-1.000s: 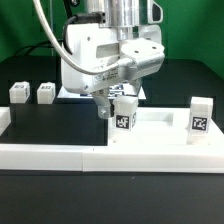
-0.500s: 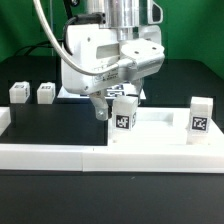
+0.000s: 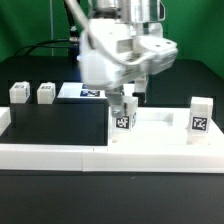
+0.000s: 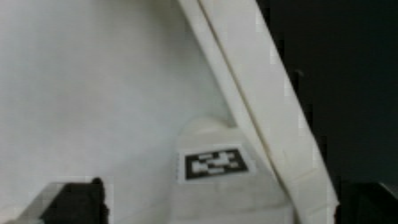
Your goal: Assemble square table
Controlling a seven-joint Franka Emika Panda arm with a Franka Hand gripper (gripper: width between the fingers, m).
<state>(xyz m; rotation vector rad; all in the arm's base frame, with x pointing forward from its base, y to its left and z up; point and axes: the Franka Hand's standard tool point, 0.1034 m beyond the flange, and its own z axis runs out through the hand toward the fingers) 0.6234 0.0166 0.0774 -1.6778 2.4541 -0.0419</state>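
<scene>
- The hand (image 3: 124, 101) hangs low over the square tabletop (image 3: 165, 128). Its fingers are spread wide and close on nothing, though the arm is blurred in the exterior view.
- The tabletop lies flat on the black counter (image 3: 50, 125), toward the exterior view's right, just behind the low white border wall (image 3: 60, 157) at the near edge.
- The corner leg (image 3: 122, 119) stands upright at the tabletop's left end, tag facing the camera, right under the hand.
- The right leg (image 3: 200, 115) stands upright at the tabletop's right end, well apart from the hand.
- Two loose legs (image 3: 18, 92) (image 3: 45, 92) lie side by side on the counter, far back at the exterior view's left.
- The marker board (image 3: 88, 92) lies flat behind the arm, just right of them.
- In the wrist view, the corner leg (image 4: 222, 152) sits by the tabletop's (image 4: 89, 90) edge, and one dark fingertip (image 4: 75, 200) is clear of it.
</scene>
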